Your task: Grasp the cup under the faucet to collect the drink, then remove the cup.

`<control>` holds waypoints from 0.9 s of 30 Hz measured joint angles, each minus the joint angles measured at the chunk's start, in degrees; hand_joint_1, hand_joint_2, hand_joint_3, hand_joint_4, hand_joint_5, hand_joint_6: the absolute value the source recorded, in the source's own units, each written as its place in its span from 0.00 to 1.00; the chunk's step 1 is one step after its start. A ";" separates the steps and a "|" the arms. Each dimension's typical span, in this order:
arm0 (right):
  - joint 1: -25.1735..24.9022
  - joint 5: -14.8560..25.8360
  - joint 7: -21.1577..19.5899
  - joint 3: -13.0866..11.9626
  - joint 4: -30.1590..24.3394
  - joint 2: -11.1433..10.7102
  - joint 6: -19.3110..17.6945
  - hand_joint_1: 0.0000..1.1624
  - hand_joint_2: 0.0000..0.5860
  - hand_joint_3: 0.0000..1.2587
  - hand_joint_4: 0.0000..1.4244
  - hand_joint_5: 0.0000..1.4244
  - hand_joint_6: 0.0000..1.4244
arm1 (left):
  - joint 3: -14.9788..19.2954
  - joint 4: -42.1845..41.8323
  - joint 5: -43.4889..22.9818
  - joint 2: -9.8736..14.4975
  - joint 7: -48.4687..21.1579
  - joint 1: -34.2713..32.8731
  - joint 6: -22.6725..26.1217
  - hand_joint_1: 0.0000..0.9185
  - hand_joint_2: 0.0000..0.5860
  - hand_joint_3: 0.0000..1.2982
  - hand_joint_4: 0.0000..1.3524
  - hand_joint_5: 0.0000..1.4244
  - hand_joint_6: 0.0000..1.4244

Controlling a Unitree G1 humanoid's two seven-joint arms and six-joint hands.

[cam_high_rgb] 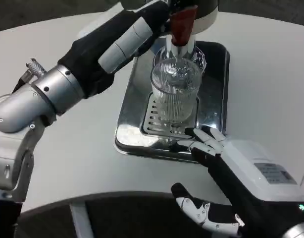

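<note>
Gleaming steel tray (219,94) resting on white table (271,74).

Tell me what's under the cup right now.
The ribbed clear cup stands on the slotted grate of the steel drip tray, under the faucet. The grate under its base is bare.

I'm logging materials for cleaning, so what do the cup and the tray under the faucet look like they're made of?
The cup looks like clear glass or hard clear plastic: see-through, with fine vertical ribs that catch the light; which of the two cannot be told. The tray looks like polished metal, probably stainless steel: mirror-like reflections, rounded corners, and a slotted grille under the cup.
</note>
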 measured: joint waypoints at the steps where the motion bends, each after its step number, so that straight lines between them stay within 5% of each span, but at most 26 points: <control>1: -0.04 0.03 0.00 -0.09 0.20 0.07 0.15 0.50 0.77 0.19 0.04 0.00 0.00 | -0.09 0.03 0.71 0.31 -0.24 -0.09 -0.72 0.00 0.01 0.11 0.04 0.11 0.02; 16: -1.04 1.26 0.02 -0.22 1.26 0.68 1.95 0.50 0.77 0.19 0.04 0.00 0.00 | -0.77 2.41 5.52 5.84 -3.17 -1.28 -9.61 0.00 0.02 0.13 0.05 0.11 0.03; 27: -1.51 1.29 0.02 0.00 1.48 1.34 2.35 0.50 0.77 0.18 0.04 0.00 0.00 | -0.82 3.10 7.61 6.57 -3.16 -1.26 -13.04 0.00 0.03 0.14 0.05 0.11 0.03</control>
